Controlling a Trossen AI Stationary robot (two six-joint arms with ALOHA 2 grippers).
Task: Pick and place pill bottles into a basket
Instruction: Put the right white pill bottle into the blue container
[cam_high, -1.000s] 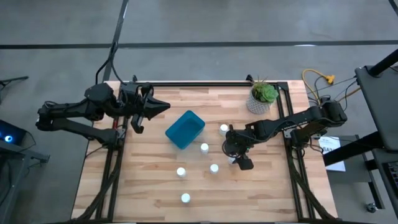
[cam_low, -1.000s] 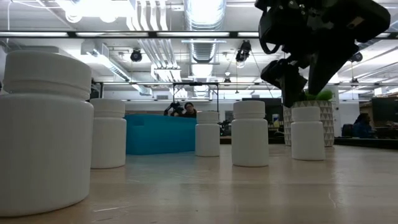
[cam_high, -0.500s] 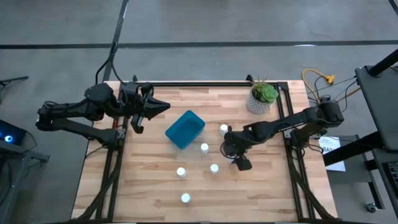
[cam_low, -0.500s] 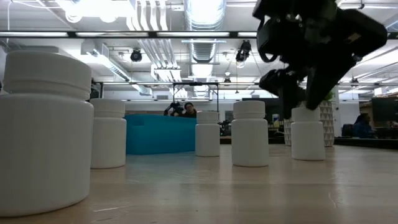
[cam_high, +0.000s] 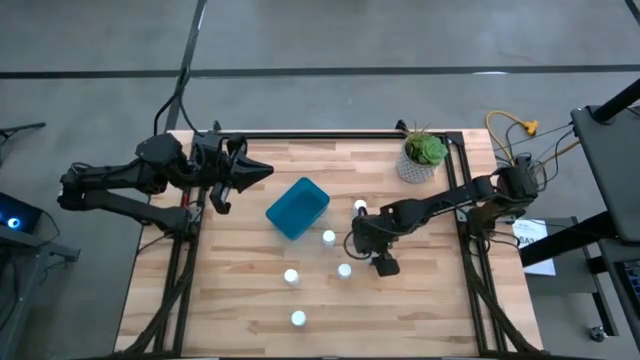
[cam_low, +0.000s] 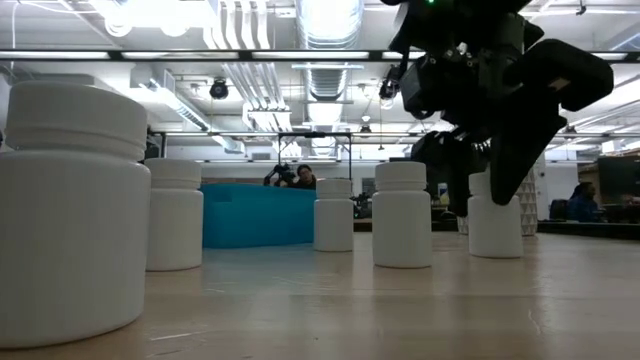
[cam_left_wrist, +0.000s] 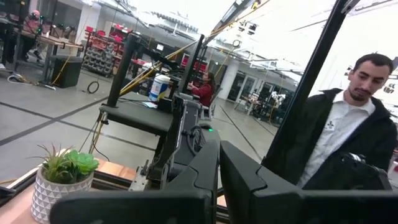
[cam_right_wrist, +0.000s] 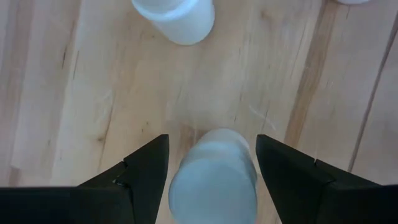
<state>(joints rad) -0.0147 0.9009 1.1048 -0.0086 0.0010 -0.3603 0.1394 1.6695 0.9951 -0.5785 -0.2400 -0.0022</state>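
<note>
The teal basket (cam_high: 297, 208) stands on the table left of centre and holds nothing that I can see. Five white pill bottles show in the high view: (cam_high: 360, 207), (cam_high: 328, 237), (cam_high: 344, 270), (cam_high: 291, 276), (cam_high: 298, 318). A sixth bottle (cam_right_wrist: 214, 174) stands upright under my right gripper (cam_high: 362, 240), which hides it in the high view. It also shows in the low view (cam_low: 495, 225). My right gripper (cam_right_wrist: 211, 140) is open and points down, with one finger on each side of that bottle's top. My left gripper (cam_high: 268, 172) is shut and waits at the far left, above the table.
A white pot with a green plant (cam_high: 420, 160) stands at the far right corner. Another bottle (cam_right_wrist: 174, 18) stands close beyond my right gripper's fingers. A person (cam_left_wrist: 354, 124) stands beyond the table in the left wrist view.
My right gripper has moved a little toward the table's left edge and down. Its open fingers now stand around the top of the bottle that it hovered above a second ago. The bottles have stayed where they were.
</note>
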